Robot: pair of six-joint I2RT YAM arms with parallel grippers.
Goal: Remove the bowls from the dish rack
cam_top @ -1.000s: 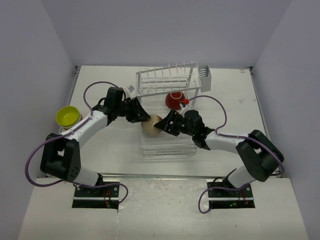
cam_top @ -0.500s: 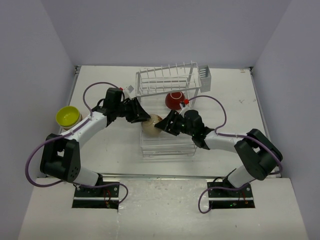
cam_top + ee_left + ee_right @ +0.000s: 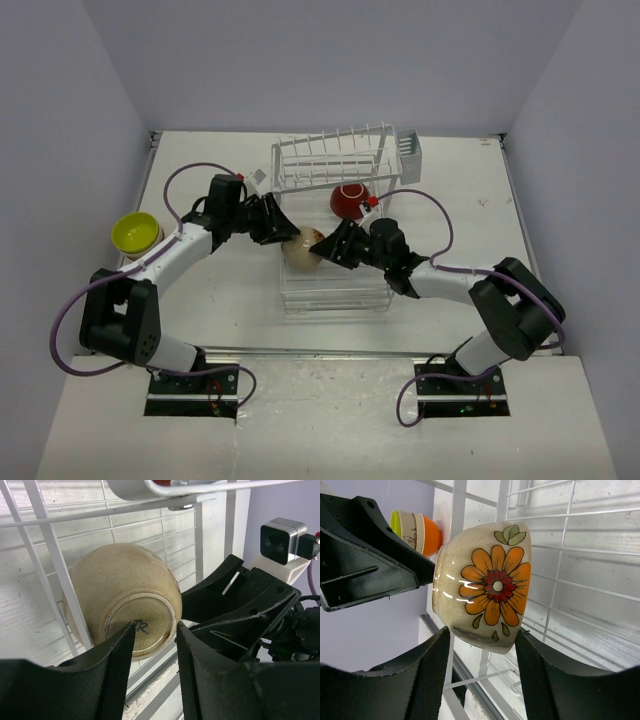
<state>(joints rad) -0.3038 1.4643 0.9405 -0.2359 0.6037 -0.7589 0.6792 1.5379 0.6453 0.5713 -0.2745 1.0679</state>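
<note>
Beige bowl (image 3: 481, 587) — glossy, orange flower (image 3: 493, 586) painted outside.

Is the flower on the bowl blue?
No, the beige bowl has a flower with orange petals and a red middle.

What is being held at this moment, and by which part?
The right gripper is still closing on the flowered beige bowl. The left gripper brackets the bowl's base, but contact there cannot be told.

The right tool (image 3: 481, 641) is closing on a flowered beige bowl (image 3: 485, 587) in the dish rack (image 3: 459, 500).
</note>
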